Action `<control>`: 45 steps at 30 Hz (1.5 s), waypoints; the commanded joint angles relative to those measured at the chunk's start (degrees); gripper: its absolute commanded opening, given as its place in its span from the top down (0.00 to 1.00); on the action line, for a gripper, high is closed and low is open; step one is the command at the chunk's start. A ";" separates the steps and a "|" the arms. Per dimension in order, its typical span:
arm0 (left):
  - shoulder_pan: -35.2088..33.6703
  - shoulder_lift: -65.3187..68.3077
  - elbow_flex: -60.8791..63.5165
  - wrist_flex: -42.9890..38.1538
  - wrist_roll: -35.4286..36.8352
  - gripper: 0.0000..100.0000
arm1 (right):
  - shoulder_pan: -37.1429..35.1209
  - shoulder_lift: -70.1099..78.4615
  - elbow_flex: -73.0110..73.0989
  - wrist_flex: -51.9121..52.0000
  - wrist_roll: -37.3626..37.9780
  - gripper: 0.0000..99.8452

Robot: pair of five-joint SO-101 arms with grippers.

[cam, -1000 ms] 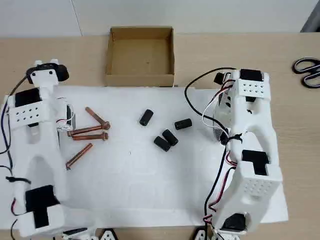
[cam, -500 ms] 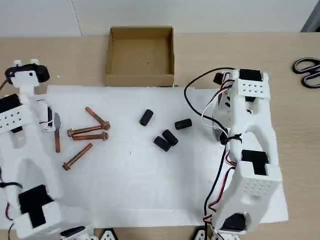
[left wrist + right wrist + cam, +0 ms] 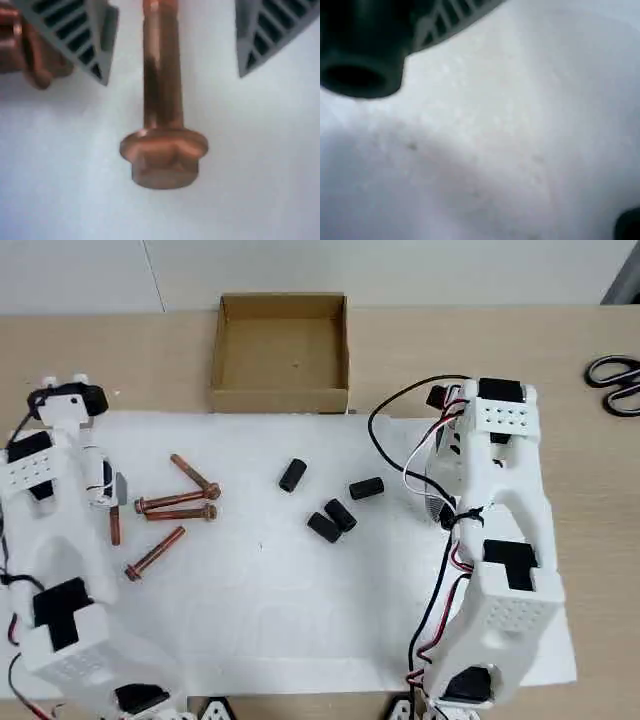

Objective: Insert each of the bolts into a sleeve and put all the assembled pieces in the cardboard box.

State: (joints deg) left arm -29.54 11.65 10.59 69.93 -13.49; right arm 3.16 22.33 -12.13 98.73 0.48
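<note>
My left arm (image 3: 55,540) stands along the left edge of the foam sheet (image 3: 260,620), wrist bent down so the left claw (image 3: 172,77) points at the sheet. It is wide open, a grey ribbed finger (image 3: 75,35) on each side of one bolt (image 3: 162,100), with a gap both ways, gripping nothing. The bolt is copper-coloured, a smooth shank with a flanged hex head, flat on the sheet. Four more bolts (image 3: 175,502) lie just beside it. My right arm (image 3: 505,520) is folded over the sheet's right side; how my right claw (image 3: 438,502) stands I cannot tell. Four sleeves (image 3: 330,520), short black tubes, lie mid-sheet, near the box (image 3: 280,398).
</note>
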 commanded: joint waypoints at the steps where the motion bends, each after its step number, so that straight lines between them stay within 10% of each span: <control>1: 0.00 1.32 -0.40 -2.29 0.26 0.84 | -0.22 -3.65 -0.35 1.19 0.00 1.00; 36: 5.54 5.36 -0.31 -8.09 4.13 0.99 | -0.31 -3.74 -0.44 1.19 0.00 1.00; 45: 5.45 5.10 -7.08 1.93 4.04 0.99 | -5.05 -16.40 -0.44 1.01 0.00 1.00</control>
State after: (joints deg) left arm -24.18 17.54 7.78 68.00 -9.63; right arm 0.62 13.10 -12.13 98.73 0.48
